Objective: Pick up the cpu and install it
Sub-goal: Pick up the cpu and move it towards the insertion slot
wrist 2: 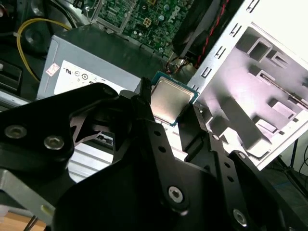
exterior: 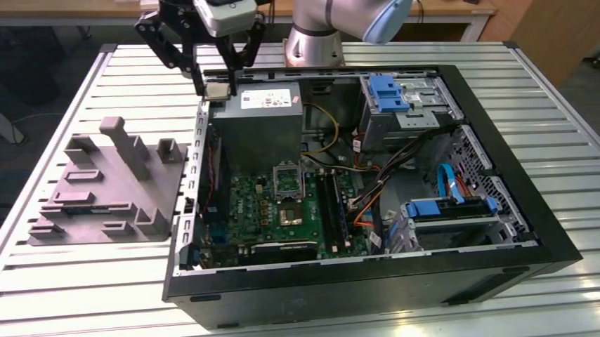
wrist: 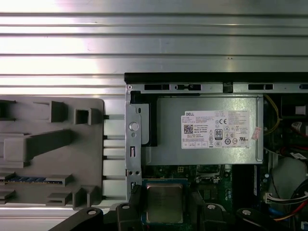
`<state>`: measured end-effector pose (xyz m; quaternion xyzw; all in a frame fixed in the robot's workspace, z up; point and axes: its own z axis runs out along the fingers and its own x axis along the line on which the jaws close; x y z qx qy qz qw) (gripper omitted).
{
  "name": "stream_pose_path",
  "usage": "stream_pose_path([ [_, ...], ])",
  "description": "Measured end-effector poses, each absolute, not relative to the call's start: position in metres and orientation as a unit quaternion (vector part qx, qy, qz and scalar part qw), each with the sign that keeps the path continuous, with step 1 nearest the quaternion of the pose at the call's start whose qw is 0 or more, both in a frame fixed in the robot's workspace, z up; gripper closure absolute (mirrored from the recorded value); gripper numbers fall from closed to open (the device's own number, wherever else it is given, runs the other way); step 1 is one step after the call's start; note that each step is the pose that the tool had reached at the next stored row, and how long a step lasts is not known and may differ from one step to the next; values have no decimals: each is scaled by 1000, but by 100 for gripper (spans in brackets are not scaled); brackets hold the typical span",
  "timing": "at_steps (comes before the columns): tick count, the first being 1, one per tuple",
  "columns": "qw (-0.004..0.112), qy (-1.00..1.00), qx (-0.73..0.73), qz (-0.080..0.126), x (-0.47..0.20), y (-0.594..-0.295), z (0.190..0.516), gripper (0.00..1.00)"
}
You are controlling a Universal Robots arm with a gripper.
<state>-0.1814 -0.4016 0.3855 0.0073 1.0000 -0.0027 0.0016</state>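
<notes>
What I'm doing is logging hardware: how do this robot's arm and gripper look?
The arm is a round silver-grey tube with a pale blue cap at its joint. The gripper is matte black, built of flat linked bars fastened with silver screws, topped by a whitish housing.

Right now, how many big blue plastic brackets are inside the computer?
2. One blue bracket tops the far drive cage; the other blue bracket sits on the nearer cage. Cables may hide more.

Bright even light, glare on table slats point(wrist: 144, 43)
</notes>
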Motion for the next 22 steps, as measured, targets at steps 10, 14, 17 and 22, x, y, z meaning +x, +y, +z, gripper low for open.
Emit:
stream_pose_path([
  [10, 2, 1000, 7, -4, -169, -413, 383, 53],
  [14, 2, 1000, 7, -4, -154, -415, 382, 53],
  [17, 2, 1000, 7, -4, -141, -415, 381, 53],
  [22, 2, 1000, 7, -4, -118, -415, 380, 53],
])
